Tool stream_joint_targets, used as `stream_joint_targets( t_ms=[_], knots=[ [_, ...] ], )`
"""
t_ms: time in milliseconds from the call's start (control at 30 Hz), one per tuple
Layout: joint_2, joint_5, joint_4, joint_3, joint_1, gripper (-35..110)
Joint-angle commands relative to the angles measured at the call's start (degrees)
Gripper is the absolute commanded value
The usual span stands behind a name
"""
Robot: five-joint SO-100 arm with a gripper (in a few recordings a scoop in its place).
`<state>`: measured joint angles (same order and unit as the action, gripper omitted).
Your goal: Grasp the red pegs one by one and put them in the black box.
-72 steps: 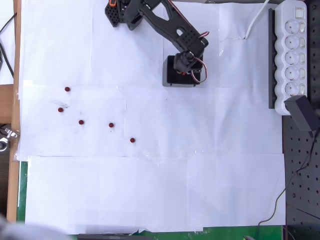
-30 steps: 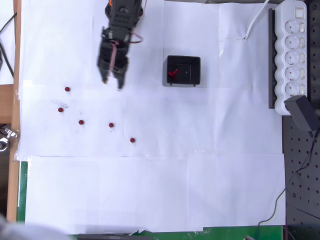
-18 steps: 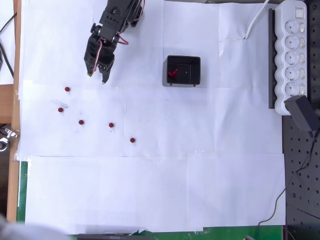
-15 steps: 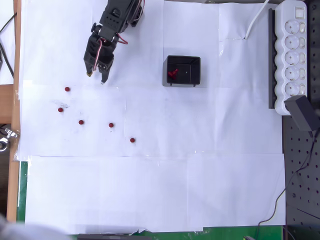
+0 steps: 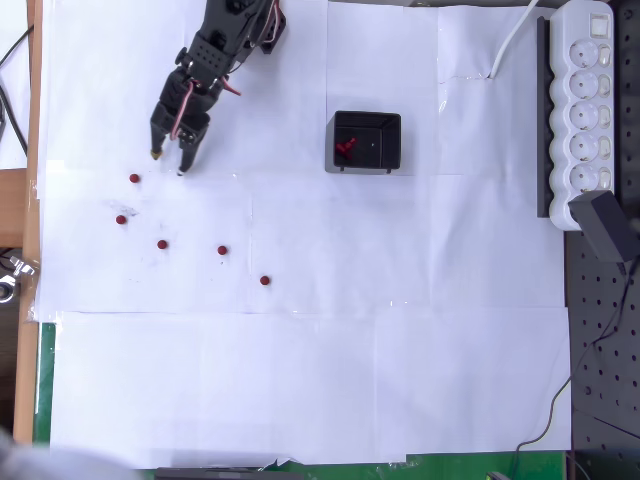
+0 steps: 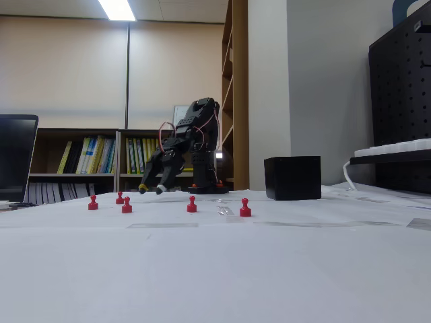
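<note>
Several small red pegs stand on the white paper at the left; the nearest one (image 5: 134, 178) is just below and left of my gripper, the others trail down to the right as far as a peg (image 5: 264, 281). In the fixed view they stand in a row, from a peg (image 6: 93, 202) to a peg (image 6: 245, 208). The black box (image 5: 366, 142) (image 6: 292, 177) sits right of the arm, with red pegs (image 5: 345, 147) inside at its left. My gripper (image 5: 168, 163) (image 6: 151, 191) hangs open and empty, tips pointing down, slightly above the paper.
A white power strip (image 5: 585, 110) lies along the right edge beside a black pegboard (image 5: 600, 350). The wooden table edge (image 5: 28, 200) runs down the left. The arm's base (image 6: 202, 188) stands at the back.
The arm left the black box, swung left across the paper, and the open gripper has come down toward the upper-left pegs. The pegs have not moved.
</note>
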<state>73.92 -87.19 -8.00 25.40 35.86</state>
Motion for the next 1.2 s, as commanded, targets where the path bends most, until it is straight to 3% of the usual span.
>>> stream_joint_targets(
  t_ms=[0, 400, 1167],
  knots=[
    [4.83, -1.41, -7.91, 2.02, 2.29, 18],
    [14.68, -3.16, -19.42, 4.31, 1.23, 18],
    [21.80, -1.05, -20.30, 12.66, 1.32, 17]
  ],
)
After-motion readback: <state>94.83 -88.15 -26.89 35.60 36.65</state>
